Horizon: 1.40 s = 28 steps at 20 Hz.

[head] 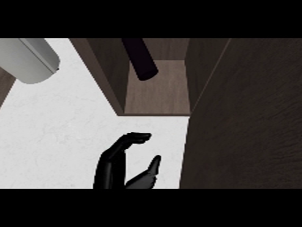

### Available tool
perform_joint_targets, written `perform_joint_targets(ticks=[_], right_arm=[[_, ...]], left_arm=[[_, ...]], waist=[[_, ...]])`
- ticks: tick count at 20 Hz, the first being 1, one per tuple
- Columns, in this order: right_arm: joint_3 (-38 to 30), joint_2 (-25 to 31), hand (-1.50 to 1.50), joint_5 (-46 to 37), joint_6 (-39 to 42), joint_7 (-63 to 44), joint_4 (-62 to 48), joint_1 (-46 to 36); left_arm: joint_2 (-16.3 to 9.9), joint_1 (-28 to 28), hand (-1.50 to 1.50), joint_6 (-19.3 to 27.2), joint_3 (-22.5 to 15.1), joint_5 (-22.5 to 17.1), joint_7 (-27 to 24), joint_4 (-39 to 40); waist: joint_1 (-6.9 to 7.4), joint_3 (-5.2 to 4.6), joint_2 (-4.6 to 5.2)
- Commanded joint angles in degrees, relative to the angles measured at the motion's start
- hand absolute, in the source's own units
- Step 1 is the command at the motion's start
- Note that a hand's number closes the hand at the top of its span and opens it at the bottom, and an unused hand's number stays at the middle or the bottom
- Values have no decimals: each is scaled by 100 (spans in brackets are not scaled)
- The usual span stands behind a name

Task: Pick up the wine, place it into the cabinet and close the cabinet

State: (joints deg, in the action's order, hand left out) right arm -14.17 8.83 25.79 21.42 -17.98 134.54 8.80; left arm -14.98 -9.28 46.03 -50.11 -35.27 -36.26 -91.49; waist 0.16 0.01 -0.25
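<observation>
Wine (140, 60) already sits inside the cabinet (154, 95), a dark bottle leaning at about twelve o'clock on the wooden shelf, so the placing step looks done. One hand (117, 162), at six o'clock over the white table (55, 128), holds nothing; its fingers are relaxed and slightly bent at the tips, the thumb apart. I cannot tell which hand it is. The open door (251, 115) at three o'clock shows its broad face, probably waiting to be pushed shut. A grey cylinder (24, 60) lies at ten o'clock.
</observation>
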Motion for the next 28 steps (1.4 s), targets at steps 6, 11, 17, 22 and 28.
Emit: perform_joint_targets(ticks=[6, 11, 17, 22, 28], right_arm=[[-254, 955, 150, 205, 1364, 164, -189, 149], [564, 707, 150, 482, 1970, 132, 79, 893], [1431, 746, 150, 666, 2268, -97, 488, 1490], [2667, 499, 150, 70, 2176, -299, 1027, 1586], [3805, 290, 150, -654, 2182, -575, 1183, 834]], left_arm=[[-1586, 1212, 150, -562, -21, 149, -12, -1327], [-2360, 1778, 150, -953, 532, -43, -188, -1829], [-2909, 2268, 150, -1800, 1448, -547, -603, -1658], [-3201, 2505, 150, -2071, 2057, -970, -487, -1964], [-3418, 2836, 150, -2642, 2493, -1256, -744, -1629]], waist=[[51, 1, 2], [32, 0, -3], [9, -6, -5], [3, -8, -20], [16, -28, -67]])
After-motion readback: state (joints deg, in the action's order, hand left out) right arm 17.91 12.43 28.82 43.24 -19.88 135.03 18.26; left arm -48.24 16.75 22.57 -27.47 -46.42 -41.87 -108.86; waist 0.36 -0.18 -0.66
